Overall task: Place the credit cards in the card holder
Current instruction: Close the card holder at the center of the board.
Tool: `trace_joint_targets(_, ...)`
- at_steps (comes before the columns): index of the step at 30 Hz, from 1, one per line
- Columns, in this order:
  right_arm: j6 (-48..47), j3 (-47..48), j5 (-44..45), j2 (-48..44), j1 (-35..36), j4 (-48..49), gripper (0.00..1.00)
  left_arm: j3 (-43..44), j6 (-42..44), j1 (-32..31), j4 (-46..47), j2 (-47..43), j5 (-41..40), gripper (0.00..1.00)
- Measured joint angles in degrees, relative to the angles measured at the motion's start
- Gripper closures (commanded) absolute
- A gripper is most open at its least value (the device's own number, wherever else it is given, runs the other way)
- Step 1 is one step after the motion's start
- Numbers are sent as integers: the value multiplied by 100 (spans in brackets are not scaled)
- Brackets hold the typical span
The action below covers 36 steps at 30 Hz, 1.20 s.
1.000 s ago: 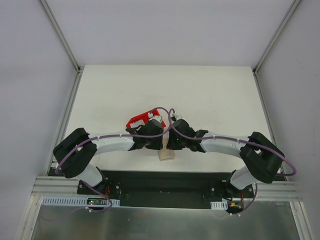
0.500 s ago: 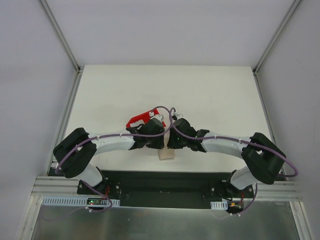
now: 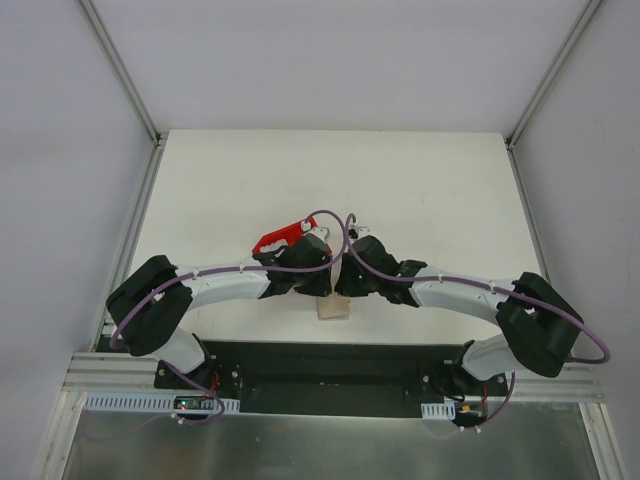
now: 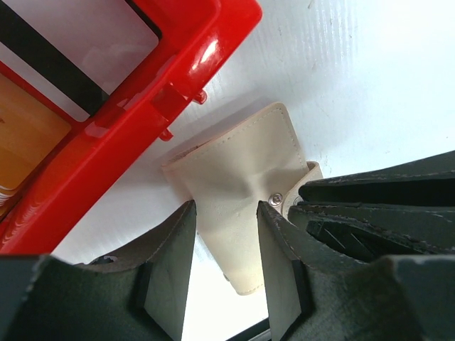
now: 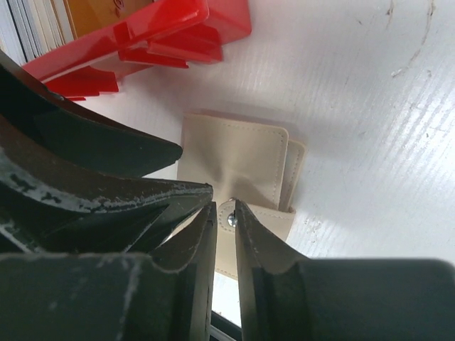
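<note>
The tan card holder [image 4: 234,170] lies on the white table just in front of the red bin; it also shows in the top view [image 3: 333,308] and the right wrist view [image 5: 234,153]. My left gripper [image 4: 225,206] straddles its body, with the fingers against its sides and the leather creased between them. My right gripper [image 5: 225,206] is nearly closed on the holder's flap, right at the round snap stud [image 5: 232,221]. The credit cards stand in the red bin; a whitish one with a black stripe [image 4: 78,50] faces the left wrist camera.
The red two-compartment bin [image 3: 278,238] sits just behind the grippers and also holds an orange card [image 4: 28,135]. The two grippers [image 3: 318,285] [image 3: 345,285] almost touch each other above the holder. The table's black front rail [image 3: 330,365] is close in front of it.
The right arm's elbow has swung out to the right and its gripper has shifted slightly over the holder. The left arm and the holder have hardly moved.
</note>
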Motion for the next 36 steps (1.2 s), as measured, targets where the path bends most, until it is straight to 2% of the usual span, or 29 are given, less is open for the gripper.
trace_joint_targets(16,199,-372,-13,-269,7,-15,82,-42,17,-33,-2,0,28,63)
trace_joint_targets(36,164,-258,-37,-83,2,-26,82,-127,90,-37,-9,-109,57,62)
